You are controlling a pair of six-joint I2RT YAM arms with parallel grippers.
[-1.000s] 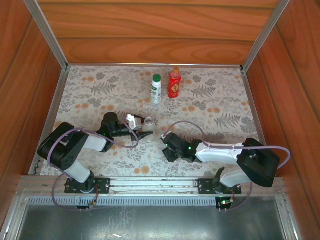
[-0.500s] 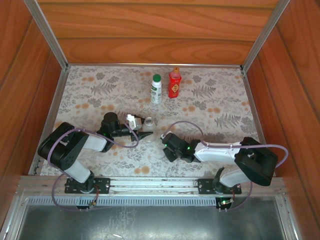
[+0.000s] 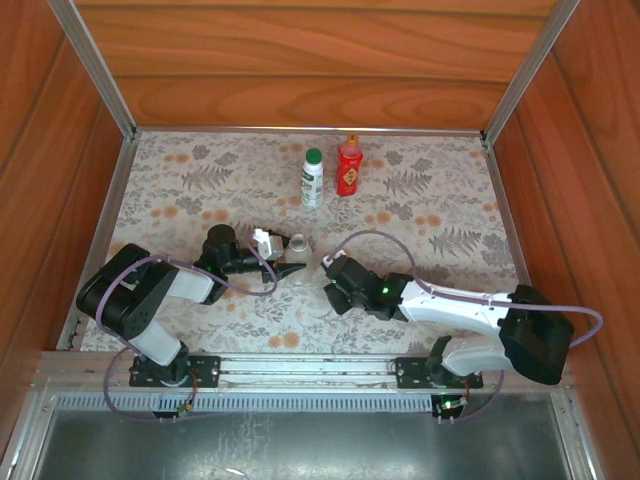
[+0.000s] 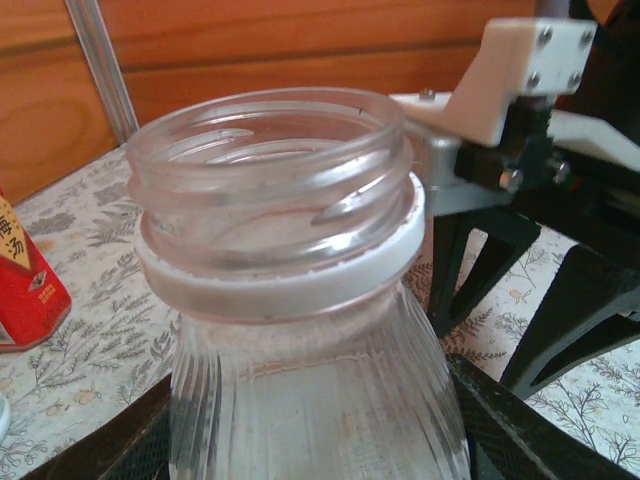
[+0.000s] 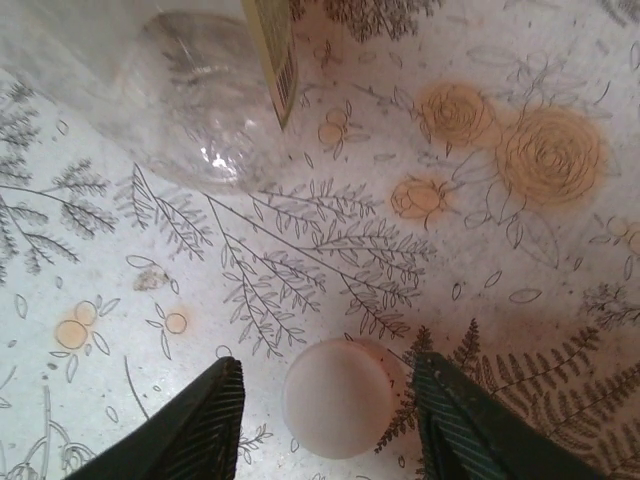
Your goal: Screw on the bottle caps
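Observation:
In the left wrist view my left gripper (image 4: pixel 320 445) is shut on the clear bottle (image 4: pixel 290 300), which stands upright with its threaded mouth open and a white ring under the thread. From above, that bottle (image 3: pixel 297 243) is at mid-table in the left gripper (image 3: pixel 290 258). The white cap (image 5: pixel 338 397) lies flat on the cloth below the spread fingers of my right gripper (image 5: pixel 330 420), untouched. This open right gripper (image 3: pixel 330 287) hangs low just right of the clear bottle. At the back stand the white bottle (image 3: pixel 312 180), wearing the green cap (image 3: pixel 313 155), and the red bottle (image 3: pixel 349 170), wearing the golden-brown cap (image 3: pixel 351 140).
A floral cloth (image 3: pixel 180 190) covers the table, walled by wooden panels (image 3: pixel 300 60) on three sides. The right gripper's white mount (image 4: pixel 525 65) and black fingers (image 4: pixel 570 310) stand close beside the clear bottle. The red bottle's corner (image 4: pixel 25 280) shows at the left.
The right arm has risen a little, holding its open gripper above the white cap. The left gripper and clear bottle have stayed put.

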